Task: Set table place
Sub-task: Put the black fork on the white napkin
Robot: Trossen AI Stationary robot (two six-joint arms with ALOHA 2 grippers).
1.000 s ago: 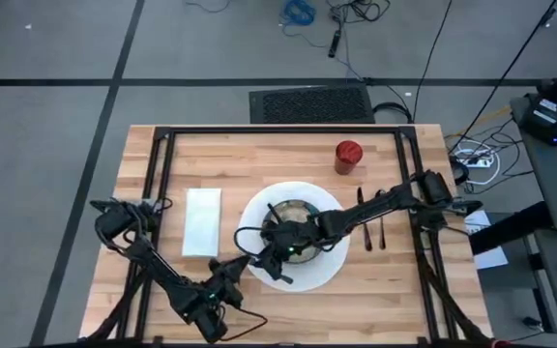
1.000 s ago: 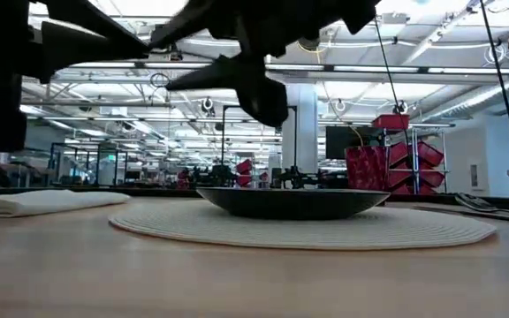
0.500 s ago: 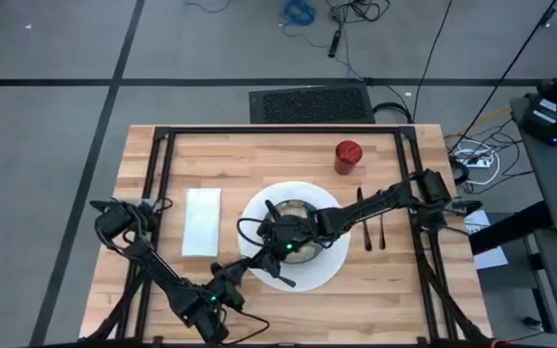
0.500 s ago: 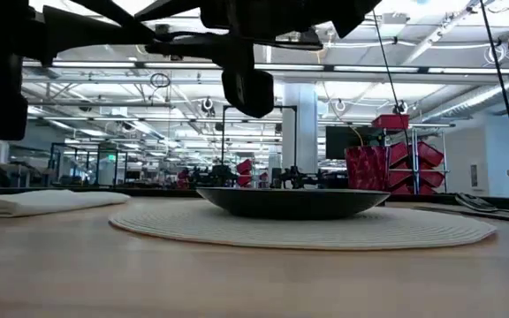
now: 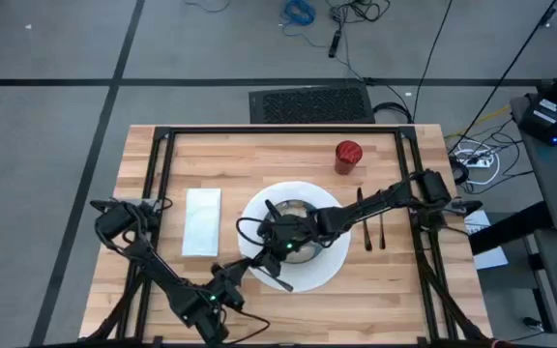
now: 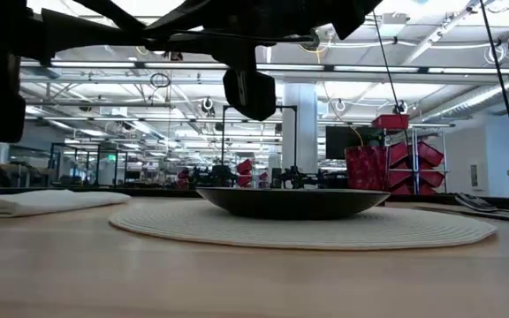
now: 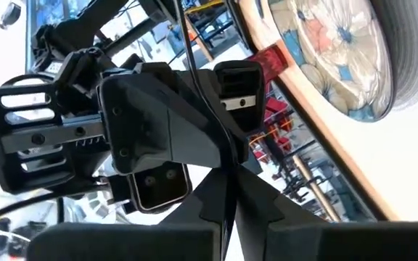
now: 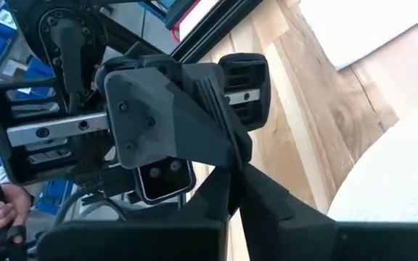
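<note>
A large white round placemat lies mid-table with the speckled bowl (image 5: 298,215) on it. The white napkin (image 5: 201,221) is to its left, the red cup (image 5: 348,155) behind it, and two dark cutlery pieces (image 5: 369,228) to its right. My left gripper (image 5: 255,262) and my right gripper (image 5: 273,249) meet tip to tip above the placemat's near-left part, both shut. A dark gripper part (image 5: 284,281) juts out from where they meet, over the placemat. My left gripper comes level from the near left, and its shut fingers (image 8: 232,190) hold nothing. My right gripper comes from the right, over the bowl. Its shut fingers (image 7: 231,194) hold nothing either. The gripper part's free end (image 5: 291,286) hangs over the placemat's near edge.
The black frame rails (image 5: 259,131) run along the table's far and side edges. Bare wood lies between the napkin and the placemat, and along the near edge.
In the low view the dark fingers that slanted down a few seconds ago now hang almost straight down. Both grippers have stayed together above the placemat's near-left part, with nothing between them. The placemat, bowl, napkin and cup have not moved.
</note>
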